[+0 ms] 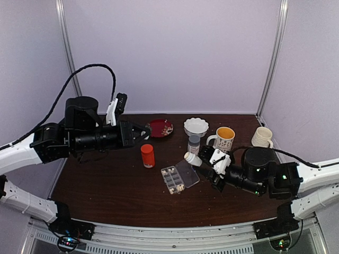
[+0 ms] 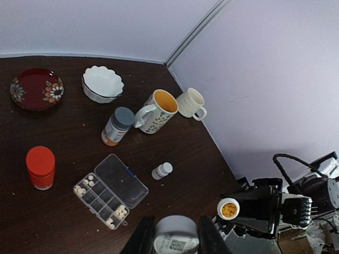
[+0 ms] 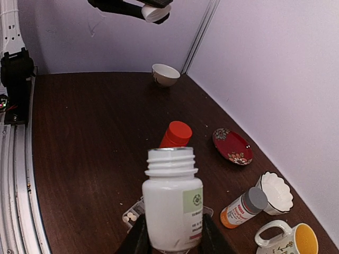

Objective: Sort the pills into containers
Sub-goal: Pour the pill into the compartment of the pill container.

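- My right gripper (image 3: pixel 174 237) is clamped on an open white bottle (image 3: pixel 172 196). It is smooth glossy plastic with a bare threaded neck and a pale label with a green mark
- From the other wrist, the mouth of that bottle shows orange contents (image 2: pixel 229 209), so I judge it is loaded and ready to tip
- My left gripper (image 2: pixel 176 242) hangs high above the table (image 1: pixel 106 185), closed on a white round piece (image 2: pixel 175 233) with a printed label. I cannot tell whether it is a cap or a small bottle
- The pill box (image 2: pixel 100 198) lies on the dark, wood-grained table between my arms, just beside my right gripper in the top view. It is clear hard plastic, rectangular and ribbed into small cells, with its hinged lid (image 2: pixel 123 180) folded flat open alongside
- The pills (image 2: pixel 80 189) are tiny pale round tablets, sitting in a couple of cells at one end and in a couple of cells at the other end
- The cells between look empty, so I judge the sorting started but well short of done
- Near the box, a small white bottle (image 2: pixel 162 170) and an orange-red bottle (image 2: pixel 41 167), a matte cylinder, stand upright
- Farther back are a grey-capped bottle (image 2: pixel 117 126), two glazed mugs (image 2: pixel 156 112), a scalloped white bowl (image 2: pixel 102 83) and a dark red flowered plate (image 2: pixel 36 88)
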Motion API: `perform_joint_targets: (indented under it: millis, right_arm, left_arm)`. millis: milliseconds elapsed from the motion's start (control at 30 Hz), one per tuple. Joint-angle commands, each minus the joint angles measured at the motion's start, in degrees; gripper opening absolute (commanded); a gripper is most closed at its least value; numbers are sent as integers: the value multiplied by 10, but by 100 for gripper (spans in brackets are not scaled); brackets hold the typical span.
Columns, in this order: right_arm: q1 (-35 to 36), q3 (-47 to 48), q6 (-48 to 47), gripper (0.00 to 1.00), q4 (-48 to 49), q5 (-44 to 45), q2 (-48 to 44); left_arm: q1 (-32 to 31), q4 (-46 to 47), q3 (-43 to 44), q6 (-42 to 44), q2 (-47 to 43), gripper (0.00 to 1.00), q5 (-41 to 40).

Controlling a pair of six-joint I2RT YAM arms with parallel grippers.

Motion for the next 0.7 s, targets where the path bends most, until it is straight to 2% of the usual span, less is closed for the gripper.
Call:
perform_joint_targets:
  millis: [0, 333, 667]
  right_arm:
    - [-12, 7, 121, 0, -82, -62, 18]
    - [-55, 15, 158, 0, -117, -126, 110]
    - [-129, 95, 180, 0, -147, -215, 240]
  left_arm:
    - [5, -16, -27, 87, -37, 0, -86]
    - [5, -24, -57, 133, -56, 0, -107]
    - [5, -25, -80, 149, -71, 0, -100]
